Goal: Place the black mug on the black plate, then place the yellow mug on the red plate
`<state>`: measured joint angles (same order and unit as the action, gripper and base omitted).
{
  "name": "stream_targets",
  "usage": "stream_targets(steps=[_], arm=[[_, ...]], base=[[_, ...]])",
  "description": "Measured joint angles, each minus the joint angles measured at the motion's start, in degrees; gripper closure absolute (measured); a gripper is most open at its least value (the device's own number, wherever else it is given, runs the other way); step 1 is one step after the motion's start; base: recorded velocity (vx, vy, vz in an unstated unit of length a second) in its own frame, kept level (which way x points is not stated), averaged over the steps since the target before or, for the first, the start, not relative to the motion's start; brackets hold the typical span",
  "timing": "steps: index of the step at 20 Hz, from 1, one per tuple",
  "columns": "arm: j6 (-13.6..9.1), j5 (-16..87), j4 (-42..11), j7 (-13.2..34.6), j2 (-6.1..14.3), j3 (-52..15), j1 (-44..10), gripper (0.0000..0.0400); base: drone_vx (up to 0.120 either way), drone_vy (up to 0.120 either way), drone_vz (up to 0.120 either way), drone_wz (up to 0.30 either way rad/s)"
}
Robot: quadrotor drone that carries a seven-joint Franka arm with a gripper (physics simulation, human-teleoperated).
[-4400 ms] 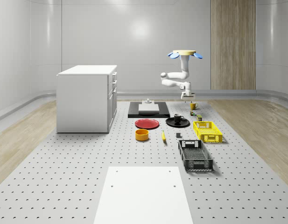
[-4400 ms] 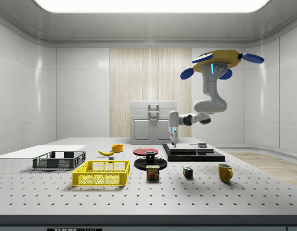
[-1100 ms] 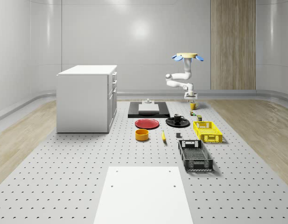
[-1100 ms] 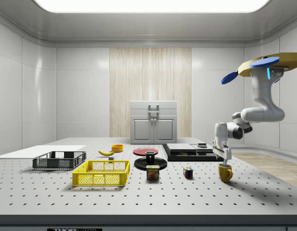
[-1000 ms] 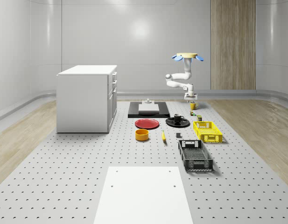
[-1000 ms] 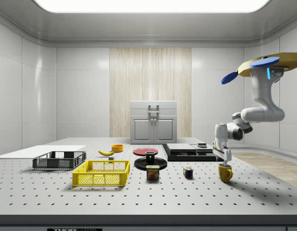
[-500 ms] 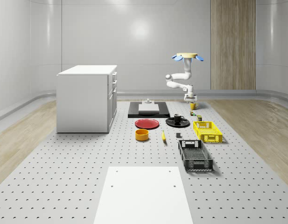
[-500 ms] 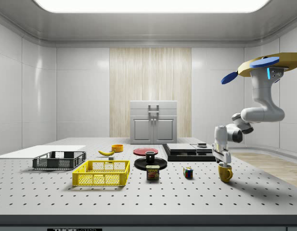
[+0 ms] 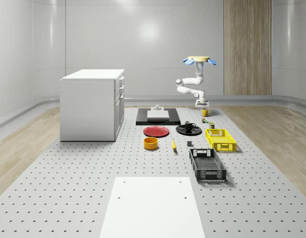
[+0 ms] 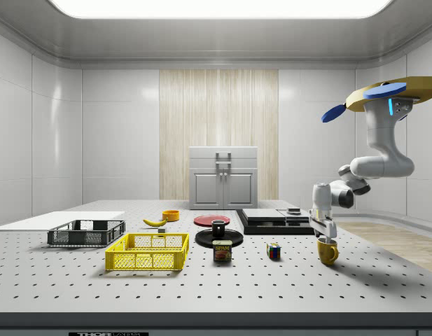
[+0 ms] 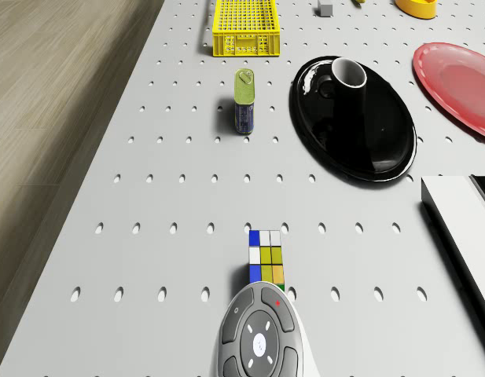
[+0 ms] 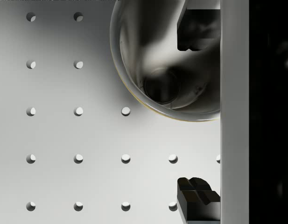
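Over the side view's right end of the grey perforated table [image 10: 201,290], the blue-rotored quadrotor drone [image 10: 391,91] hovers, its white arm reaching down to the glossy yellow mug [image 10: 328,252]. That mug stands upright on the table, well apart from the flat red plate [image 9: 156,131]. The jaws are spread wide. In the wrist view one fingertip hangs over the mug's hollow [image 12: 153,60] and the other over bare table outside it, so they straddle the wall.

The grip looks like the main risk. A pinch on one thin, curved, glossy wall sits off the mug's centre, so the mug may swing or slip out when lifted. Closing before the fingertips are low enough would likely catch only the rim, and a sideways drift of the hovering drone could tip the mug.

The black mug [image 11: 348,75] stands on the round black plate [image 11: 376,149], so the first half of the task appears done. That pair lies between the yellow mug and the red plate, and a low carry could clip it. A multicoloured puzzle cube [image 11: 266,255] sits near the yellow mug, with a small tin can [image 11: 244,98] farther on. The flat black slab [image 10: 279,222] lies beside the route. The yellow mesh crate [image 10: 149,252] sits off to the side.
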<state>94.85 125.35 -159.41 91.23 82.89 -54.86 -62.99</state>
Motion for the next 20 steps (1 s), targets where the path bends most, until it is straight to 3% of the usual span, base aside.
stream_targets(steps=[3, 6, 10, 14, 20], arm=[[-0.2, 0.2, -0.1, 0.1, -0.2, 0.1, 0.0, 0.0000], [-0.4, 0.3, -0.1, 0.0, -0.4, 0.2, 0.1, 0.0141], [-0.6, 0.5, -0.2, 0.0, -0.6, 0.3, 0.3, 0.0235], [-0.8, 0.6, -0.2, -0.1, -0.9, 0.4, 0.4, 0.0270], [-1.1, 0.8, -0.3, -0.3, -1.2, 0.5, 0.6, 0.0286]], base=[[0.000, 0.000, 0.000, 0.000], [0.000, 0.000, 0.000, 0.000], [0.000, 0.000, 0.000, 0.000], [0.000, 0.000, 0.000, 0.000], [0.000, 0.000, 0.000, 0.000]])
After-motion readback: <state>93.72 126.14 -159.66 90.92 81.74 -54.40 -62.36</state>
